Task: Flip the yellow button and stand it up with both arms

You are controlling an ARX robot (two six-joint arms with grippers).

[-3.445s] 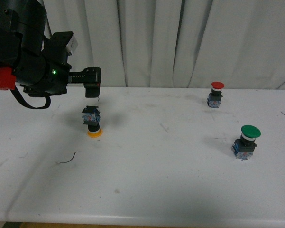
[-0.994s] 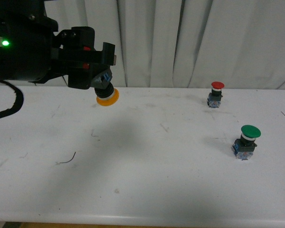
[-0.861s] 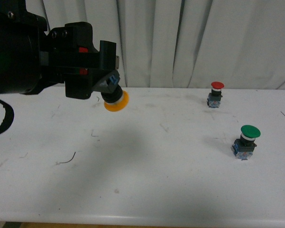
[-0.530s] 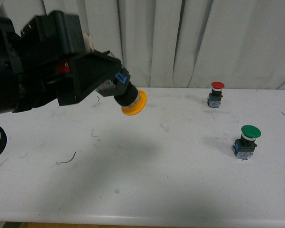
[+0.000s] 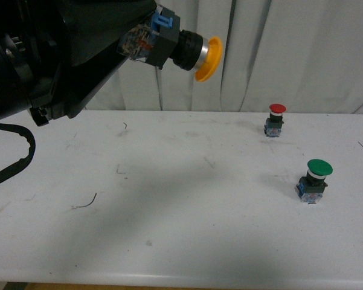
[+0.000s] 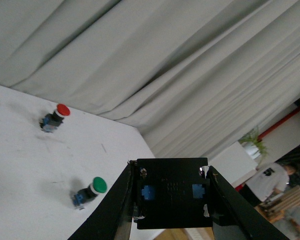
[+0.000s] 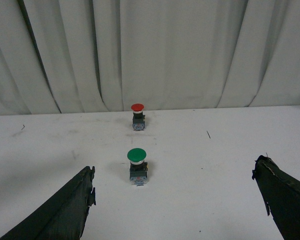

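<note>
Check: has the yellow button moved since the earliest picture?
Yes. The yellow button rose off the table in the left fingers, now high against the curtain and closer sideways to the red button.

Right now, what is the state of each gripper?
Left gripper: shut on the small yellow-capped push-button with a blue-grey block.
Right gripper: open, holding nothing.

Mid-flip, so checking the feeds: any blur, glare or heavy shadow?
Front view: yellow button in focus, faint broad shadow on the table. Left wrist view: the button's block is dark against the bright curtain. Right wrist view: evenly lit, sharp, no glare.
</note>
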